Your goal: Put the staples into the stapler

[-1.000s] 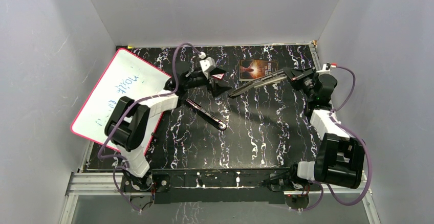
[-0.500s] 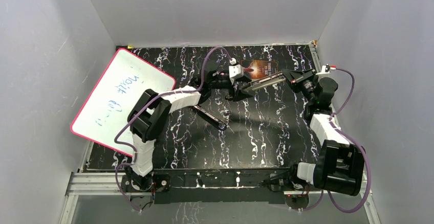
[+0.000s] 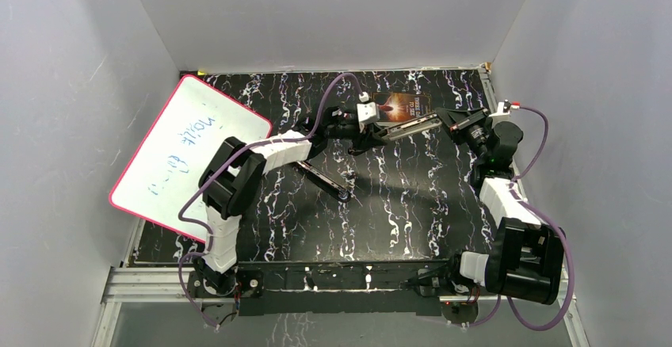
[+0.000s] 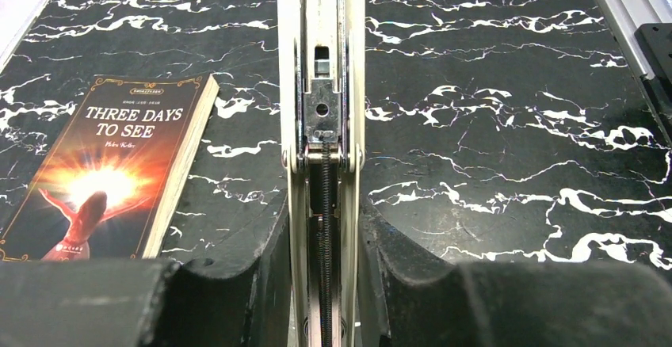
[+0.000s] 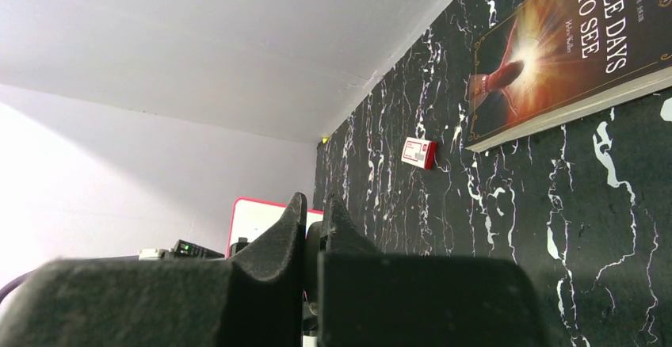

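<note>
While the opened stapler [image 3: 406,127] is stretching across the table's [image 3: 412,204] 12 o'clock side, spring rail showing, the left gripper [image 4: 323,244] is pinching its 8 o'clock end. The right gripper [image 3: 445,117], fingers pressed together, is gripping its 2 o'clock end. A book [image 3: 400,105] is lying at 12 o'clock; whether staples are loaded cannot be told.

My left arm [image 3: 265,151] stretches toward the tabletop's [image 3: 412,204] far edge, and my left gripper [image 4: 323,232] squeezes the stapler [image 4: 321,101] between both fingers. My right arm [image 3: 499,192] bends in from the right edge, with my right gripper [image 3: 446,117] clamped on the stapler's other end.
</note>
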`<action>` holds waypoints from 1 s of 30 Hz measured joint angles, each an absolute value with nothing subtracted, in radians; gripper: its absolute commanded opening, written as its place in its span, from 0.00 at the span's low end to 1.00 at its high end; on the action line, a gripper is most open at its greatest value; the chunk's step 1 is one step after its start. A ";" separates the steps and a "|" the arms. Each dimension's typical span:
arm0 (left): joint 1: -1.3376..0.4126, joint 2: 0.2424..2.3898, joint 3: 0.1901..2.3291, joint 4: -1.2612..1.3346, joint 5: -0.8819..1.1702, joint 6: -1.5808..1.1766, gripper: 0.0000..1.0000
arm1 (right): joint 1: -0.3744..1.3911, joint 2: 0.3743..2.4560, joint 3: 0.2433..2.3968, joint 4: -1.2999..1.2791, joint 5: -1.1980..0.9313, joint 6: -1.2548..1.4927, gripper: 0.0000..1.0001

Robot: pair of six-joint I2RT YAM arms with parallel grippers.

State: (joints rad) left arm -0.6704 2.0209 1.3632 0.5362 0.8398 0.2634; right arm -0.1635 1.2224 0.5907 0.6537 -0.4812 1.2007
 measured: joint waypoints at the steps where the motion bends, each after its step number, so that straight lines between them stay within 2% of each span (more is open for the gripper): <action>1: -0.670 2.021 1.367 0.533 0.836 0.266 0.00 | -0.163 1.222 0.591 0.655 -0.480 1.201 0.00; 3: -0.670 2.021 1.374 0.521 0.837 0.265 0.00 | -0.163 1.222 0.591 0.656 -0.480 1.200 0.03; 8: -0.671 2.012 1.378 0.482 0.817 0.276 0.00 | -0.163 1.206 0.591 0.633 -0.479 1.174 0.36; 12: -0.664 1.957 1.346 0.430 0.802 0.291 0.00 | -0.163 1.164 0.591 0.590 -0.478 1.126 0.52; 17: -0.636 1.763 1.235 0.306 0.794 0.365 0.00 | -0.163 1.137 0.594 0.554 -0.473 1.066 0.58; 23: -0.626 1.505 1.167 0.036 0.794 0.569 0.00 | -0.163 1.138 0.594 0.521 -0.479 1.013 0.59; 30: -0.655 1.293 0.982 -0.233 0.766 0.781 0.00 | -0.163 1.142 0.594 0.518 -0.522 0.964 0.59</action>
State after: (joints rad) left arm -0.6552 1.2930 0.9821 -0.2333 0.7658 0.7815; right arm -0.1635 1.1419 0.5938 0.5182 -0.5217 0.9642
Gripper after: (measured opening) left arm 0.263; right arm 0.590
